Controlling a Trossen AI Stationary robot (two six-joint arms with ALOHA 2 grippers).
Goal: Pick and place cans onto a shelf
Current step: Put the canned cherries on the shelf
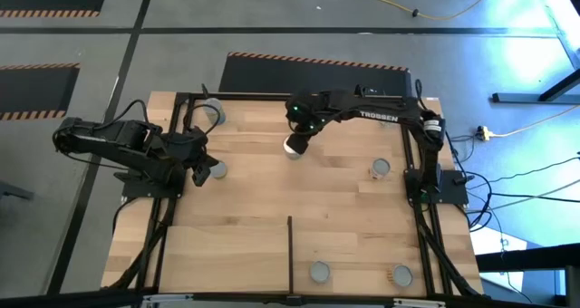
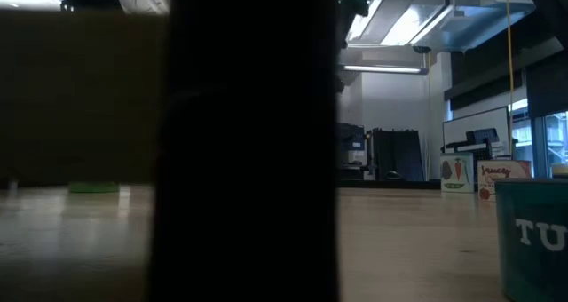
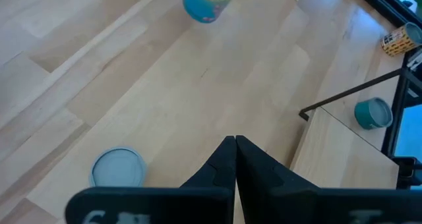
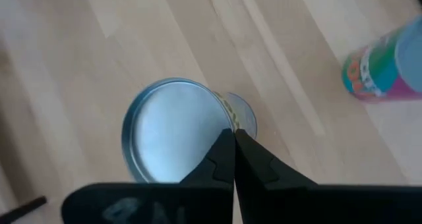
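Note:
Several cans stand on the wooden top. My right gripper (image 1: 299, 143) is shut and hovers just over a bright-topped can (image 1: 294, 148); in the right wrist view its shut fingertips (image 4: 233, 136) lie over the rim of the can's silver top (image 4: 173, 128). My left gripper (image 1: 201, 169) is shut and empty, beside a grey-topped can (image 1: 218, 170), which also shows in the left wrist view (image 3: 117, 168). The shelf (image 1: 227, 254), left of the black divider bar (image 1: 290, 249), is empty; two cans (image 1: 319, 272) (image 1: 401, 274) stand on the table right of the bar. My right gripper's shut fingertips come from above, slanting down, over the near rim of the can's top (image 4: 221, 122). I cannot tell whether they touch it. The can stands on the table.
Other cans stand at the far left (image 1: 215, 114) and at the right (image 1: 381, 168). A colourful can (image 4: 386, 62) is near the right gripper. A black frame (image 1: 412, 154) edges the top. A dark upright (image 2: 248, 142) blocks much of the low view, beside a teal can (image 2: 537, 235).

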